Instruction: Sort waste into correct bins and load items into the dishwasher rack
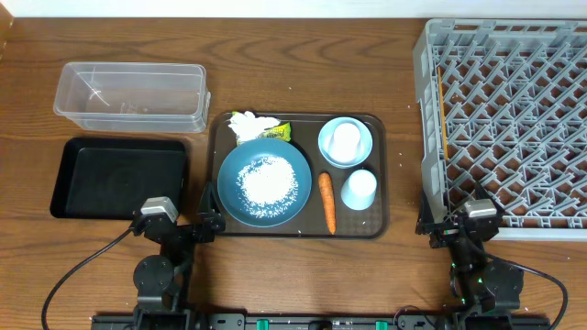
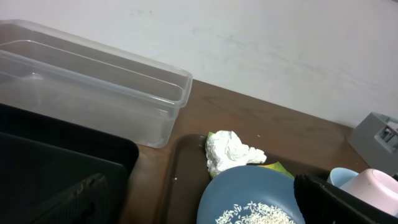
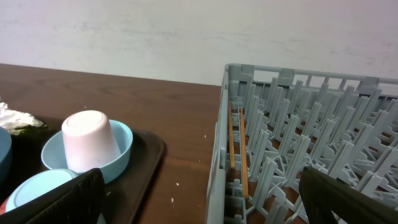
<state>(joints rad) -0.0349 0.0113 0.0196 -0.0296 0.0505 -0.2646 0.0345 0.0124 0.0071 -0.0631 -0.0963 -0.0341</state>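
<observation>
- From overhead, nothing looks done yet. The clear tub [image 1: 131,94] and the black tray [image 1: 119,177] on the left hold nothing I can make out. The grey dishwasher rack [image 1: 427,110] on the right has no dishes in it, only thin wooden sticks [image 1: 441,110] by its left wall.
- Everything to be sorted sits on the brown serving tray [image 1: 304,128] in the middle. The dark-blue dish [image 1: 229,183] has rice grains [image 1: 269,181] heaped on it. The crumpled tissue [image 1: 249,126] and yellow-green wrapper [image 1: 278,131] lie just behind it. The pale-blue bowl [image 1: 326,147] has a pale-pink cup [image 1: 346,140] upside down inside, with a pale-blue cup [image 1: 359,189] in front.
- The carrot [image 1: 327,202] lies between dish and cup. Its long axis runs from the wall side towards the arms, thick end away and tip pointing at the robot.
- The left gripper [image 1: 181,222] and right gripper [image 1: 463,218] sit at the near table edge.
- Left wrist view: its fingers [image 2: 348,202] are spread wide with nothing between them. The tub, tissue and dish lie ahead.
- Right wrist view: its fingers [image 3: 348,199] are likewise spread and empty. The rack wall is just ahead, the bowl and cups off to the left.
- I'd judge the whole job remains: four kinds of waste to bin, four pieces to rack.
</observation>
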